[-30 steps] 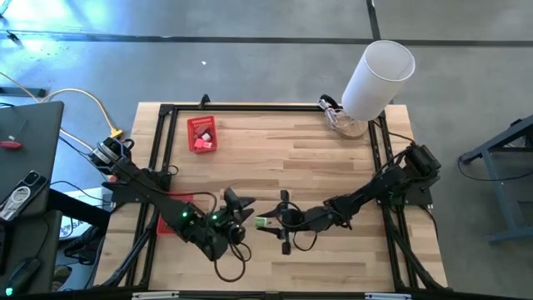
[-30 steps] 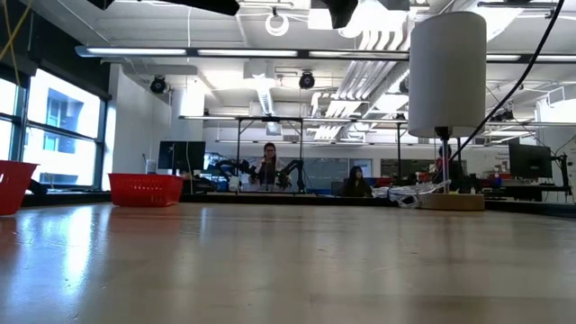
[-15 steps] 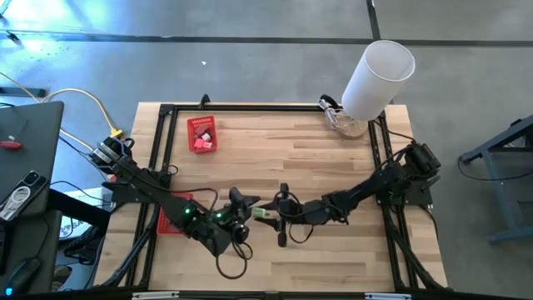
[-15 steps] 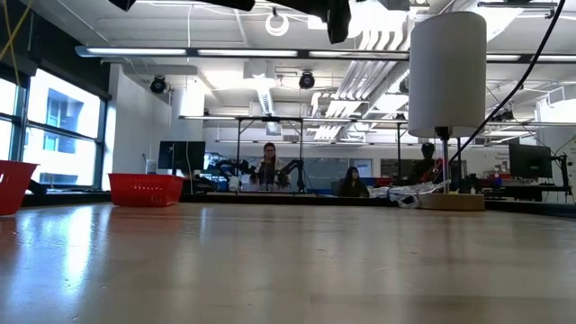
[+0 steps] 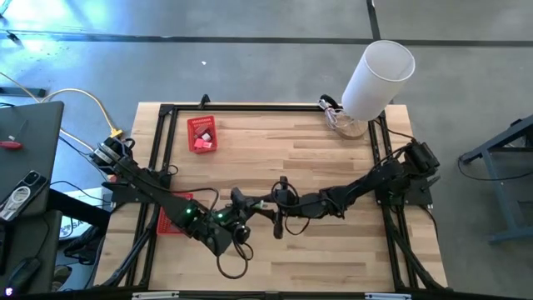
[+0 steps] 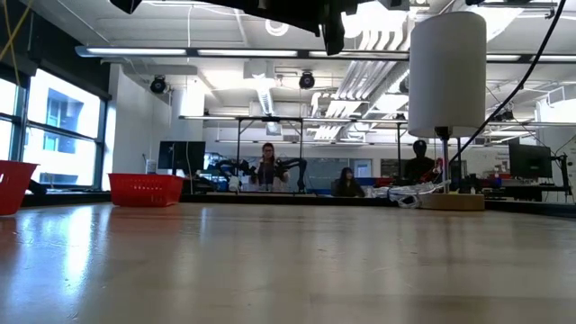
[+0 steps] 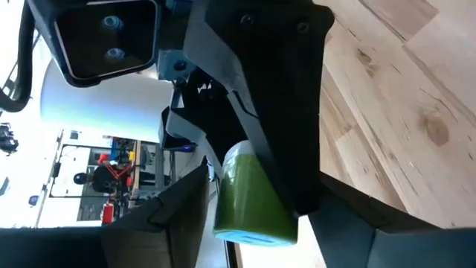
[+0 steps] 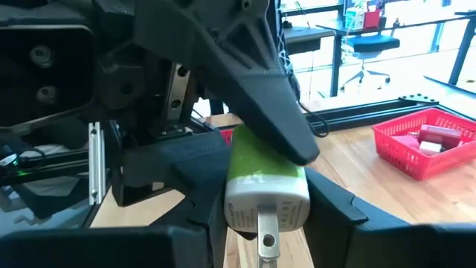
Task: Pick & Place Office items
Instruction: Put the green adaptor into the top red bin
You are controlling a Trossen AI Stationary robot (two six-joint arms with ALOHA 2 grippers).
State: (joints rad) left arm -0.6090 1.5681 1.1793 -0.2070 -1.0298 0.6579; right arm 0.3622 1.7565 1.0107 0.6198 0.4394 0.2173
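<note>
One office item, a green cylinder (image 8: 264, 167) with a white end and flat metal plug prongs, hangs in the air over the middle of the table. My right gripper (image 8: 268, 186) is shut on it, reaching level from the table's right (image 5: 271, 207). My left gripper (image 7: 253, 219) meets it from the table's left (image 5: 248, 202). Its fingers stand open on either side of the green item (image 7: 249, 197) and of the right gripper's fingers. More pieces, red and pink, lie in a red mesh basket (image 8: 420, 145). My right gripper pinches the green item's sides near its white end (image 8: 297, 195) between its two fingers. The fingers come level from the table's right and lie along the item. The item is lifted clear of the table. My left gripper's fingers (image 8: 260, 97) lie close against the item; whether they touch it I cannot tell.
A red basket (image 5: 201, 133) with pieces sits at the far left of the table. A second red basket (image 5: 171, 212) lies partly under the left arm. A big white cylinder (image 5: 379, 71) stands at the far right corner. A black frame (image 5: 250, 108) runs along the table's edges.
My right gripper has carried the green item toward the far edge, rolling a little, until it reached my left gripper. The item now sits between the left gripper's fingers, still clear of the table.
</note>
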